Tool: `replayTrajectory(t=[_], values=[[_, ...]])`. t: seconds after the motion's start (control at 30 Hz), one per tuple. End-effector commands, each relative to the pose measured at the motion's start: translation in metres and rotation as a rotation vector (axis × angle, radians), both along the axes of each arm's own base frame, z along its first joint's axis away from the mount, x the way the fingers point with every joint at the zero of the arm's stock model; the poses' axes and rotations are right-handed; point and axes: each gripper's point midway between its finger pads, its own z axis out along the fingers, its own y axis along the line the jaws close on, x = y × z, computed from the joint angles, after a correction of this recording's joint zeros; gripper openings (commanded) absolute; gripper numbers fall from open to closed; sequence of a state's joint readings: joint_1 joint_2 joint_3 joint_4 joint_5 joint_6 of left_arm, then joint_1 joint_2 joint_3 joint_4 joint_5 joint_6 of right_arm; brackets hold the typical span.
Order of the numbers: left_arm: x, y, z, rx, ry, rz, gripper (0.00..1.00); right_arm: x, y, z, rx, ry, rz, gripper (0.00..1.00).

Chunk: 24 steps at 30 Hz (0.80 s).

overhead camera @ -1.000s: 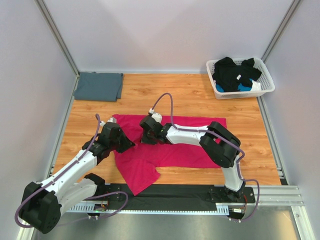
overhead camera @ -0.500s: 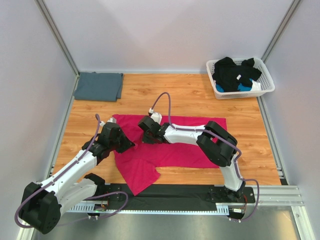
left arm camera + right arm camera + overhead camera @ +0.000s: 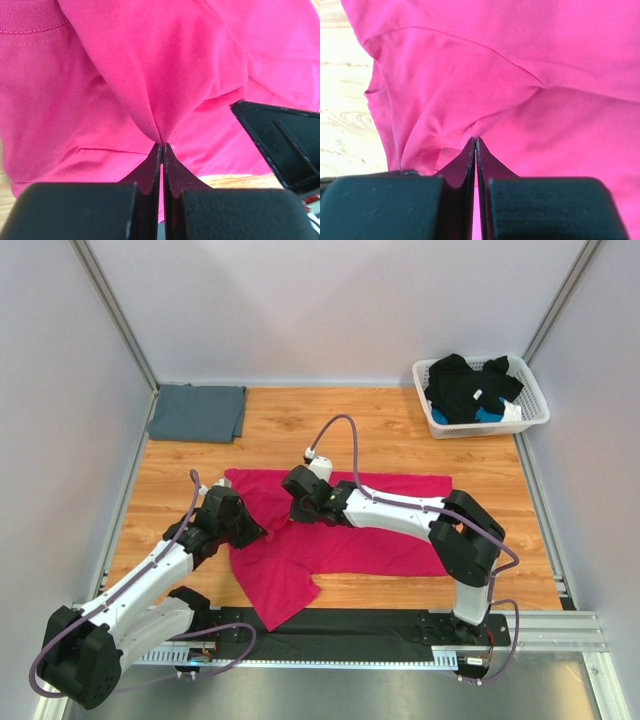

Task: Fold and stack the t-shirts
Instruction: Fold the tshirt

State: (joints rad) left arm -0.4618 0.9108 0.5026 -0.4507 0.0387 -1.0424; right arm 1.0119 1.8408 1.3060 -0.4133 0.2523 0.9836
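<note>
We see left gripper (image 3: 162,145) clenched on pinch of magenta t-shirt (image 3: 385,530), cloth tenting up from closed fingertips. Just beyond, we see right gripper (image 3: 475,139) likewise clamped on fold of same shirt, toward its left part. Shirt lies rumpled across middle of wooden table (image 3: 380,435), one flap reaching toward near edge, right part flat. At far left corner we note slate blue-grey t-shirt (image 3: 198,412), folded to flat rectangle. At far right corner, white lattice basket (image 3: 535,405) holds dark clothes (image 3: 462,388).
</note>
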Motion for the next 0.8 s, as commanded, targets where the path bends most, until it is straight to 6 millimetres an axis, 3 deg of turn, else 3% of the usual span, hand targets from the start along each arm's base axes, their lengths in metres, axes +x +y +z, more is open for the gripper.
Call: replayTrajectory(t=[0.0, 0.33, 0.5, 0.57, 0.67, 0.77], values=[[0.0, 0.004, 0.004, 0.007, -0.014, 0.01, 0.0, -0.009, -0.015, 0.001, -0.041, 0.009, -0.017, 0.0], [-0.01, 0.009, -0.007, 0.017, 0.033, 0.016, 0.0, -0.03, -0.04, -0.016, -0.126, 0.079, -0.022, 0.0], [-0.021, 0.014, -0.02, 0.038, 0.068, 0.012, 0.0, -0.04, -0.036, -0.038, -0.151, 0.14, 0.027, 0.0], [-0.027, 0.016, -0.025, 0.043, 0.091, 0.006, 0.0, -0.041, -0.033, -0.038, -0.154, 0.15, 0.048, 0.0], [-0.038, 0.019, -0.034, 0.048, 0.129, 0.002, 0.08, -0.039, -0.031, -0.038, -0.177, 0.146, 0.071, 0.0], [-0.044, 0.018, -0.035, 0.04, 0.147, -0.014, 0.28, -0.041, -0.034, -0.043, -0.221, 0.164, 0.095, 0.05]])
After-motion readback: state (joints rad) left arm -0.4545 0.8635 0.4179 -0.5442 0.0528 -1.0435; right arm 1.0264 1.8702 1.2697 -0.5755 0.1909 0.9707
